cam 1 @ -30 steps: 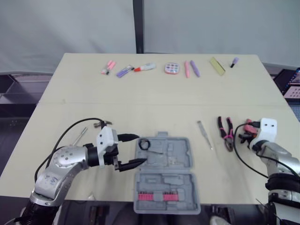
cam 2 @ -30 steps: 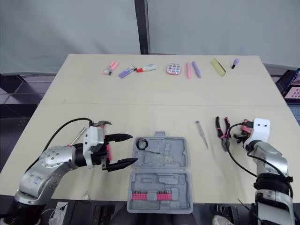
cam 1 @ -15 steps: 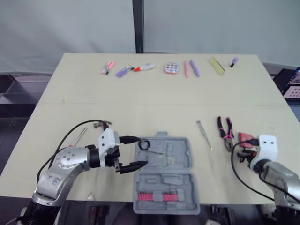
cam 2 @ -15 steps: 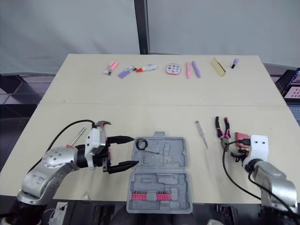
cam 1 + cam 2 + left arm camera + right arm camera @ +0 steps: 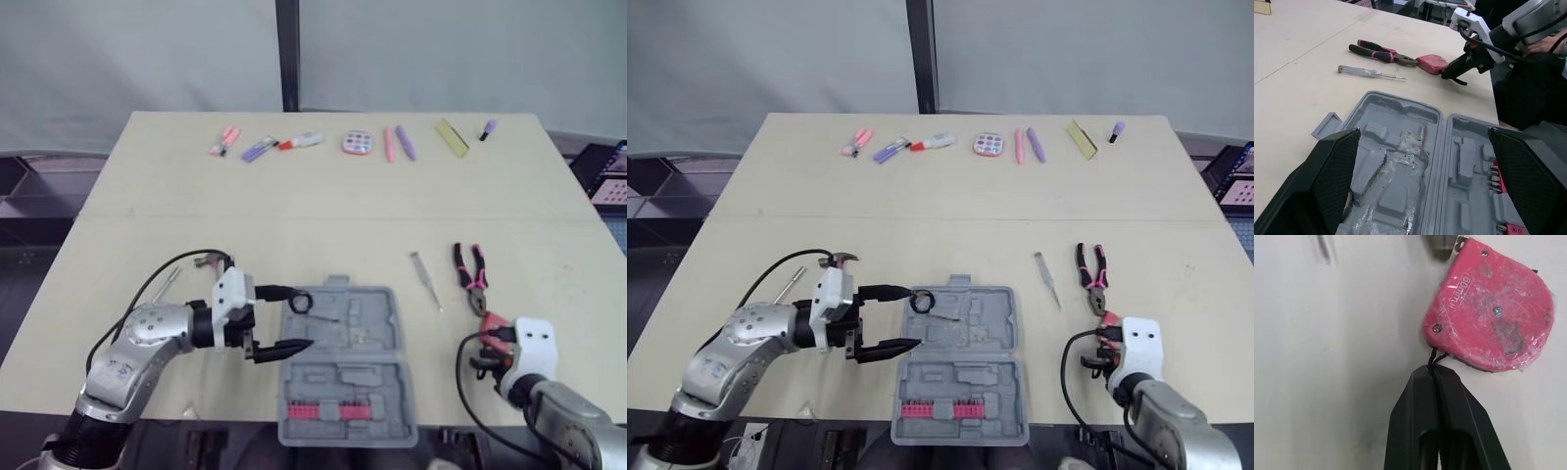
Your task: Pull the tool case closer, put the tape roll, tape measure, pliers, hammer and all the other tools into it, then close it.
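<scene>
The grey tool case (image 5: 343, 357) lies open near the table's front edge, with a black tape roll (image 5: 300, 303) in its far left corner. My left gripper (image 5: 286, 319) is open at the case's left side, one finger by the tape roll. The red tape measure (image 5: 1491, 318) lies on the table right of the case. My right gripper (image 5: 1434, 372) is shut on its black cord. The pink-handled pliers (image 5: 470, 276) and a screwdriver (image 5: 426, 280) lie just beyond. A hammer (image 5: 171, 282) lies behind my left arm.
A row of pens, markers and small items (image 5: 353, 144) runs along the table's far side. The case's near half holds pink bits (image 5: 338, 412) and reaches the table's front edge. Bare table lies between the case and the tape measure (image 5: 493, 321).
My right gripper has drawn back toward the front edge and a little left, dragging the tape measure by its cord to just in front of the pliers' jaw tips. The left gripper has edged closer to the case.
</scene>
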Tool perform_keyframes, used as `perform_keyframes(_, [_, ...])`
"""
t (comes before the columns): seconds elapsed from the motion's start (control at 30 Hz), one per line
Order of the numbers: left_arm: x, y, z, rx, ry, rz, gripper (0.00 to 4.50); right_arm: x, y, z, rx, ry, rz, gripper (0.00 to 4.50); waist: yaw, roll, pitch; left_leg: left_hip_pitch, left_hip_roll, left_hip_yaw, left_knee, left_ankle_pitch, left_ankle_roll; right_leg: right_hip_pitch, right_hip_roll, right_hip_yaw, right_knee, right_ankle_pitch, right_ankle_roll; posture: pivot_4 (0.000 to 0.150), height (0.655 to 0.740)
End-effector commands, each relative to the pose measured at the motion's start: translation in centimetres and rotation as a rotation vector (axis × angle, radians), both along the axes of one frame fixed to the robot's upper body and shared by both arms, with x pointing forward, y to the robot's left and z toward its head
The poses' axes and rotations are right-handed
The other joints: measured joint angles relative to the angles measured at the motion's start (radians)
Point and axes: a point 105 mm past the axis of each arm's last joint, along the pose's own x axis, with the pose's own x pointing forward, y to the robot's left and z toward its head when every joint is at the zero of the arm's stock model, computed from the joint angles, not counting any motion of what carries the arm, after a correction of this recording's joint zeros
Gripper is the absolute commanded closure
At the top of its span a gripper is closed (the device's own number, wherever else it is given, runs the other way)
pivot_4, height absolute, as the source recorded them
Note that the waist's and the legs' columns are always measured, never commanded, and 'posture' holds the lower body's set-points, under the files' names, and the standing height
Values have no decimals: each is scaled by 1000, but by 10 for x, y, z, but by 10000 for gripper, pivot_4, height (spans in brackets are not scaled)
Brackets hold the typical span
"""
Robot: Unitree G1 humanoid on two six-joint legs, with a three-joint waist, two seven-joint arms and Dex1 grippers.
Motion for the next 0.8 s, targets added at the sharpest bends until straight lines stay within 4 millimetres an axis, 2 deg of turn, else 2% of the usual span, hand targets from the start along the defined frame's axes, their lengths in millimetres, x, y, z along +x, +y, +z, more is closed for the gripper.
perform_keyframes(0.03, [-2, -5, 6, -13, -32, -38, 0, -17, 12, -9, 24, 67, 27, 44668, 1, 0, 0, 0, 0, 0, 0, 0, 0, 0, 0, 0, 0, 0, 0, 1500, 7134])
perform_keyframes(0.33, [-12, -1, -4, 20, 16, -99, 0, -36, 13, -11, 21, 109, 24, 44668, 0, 0, 0, 0, 0, -1, 0, 0, 0, 0, 0, 1, 0, 0, 0, 1500, 7134])
perform_keyframes(0.8, [-31, 11, -20, 56, 66, -145, 0, -46, 4, -13, 5, 142, 10, 44668, 2, 0, 0, 0, 0, -1, -1, 0, 0, 0, 0, 2, -1, 0, 0, 1500, 7134])
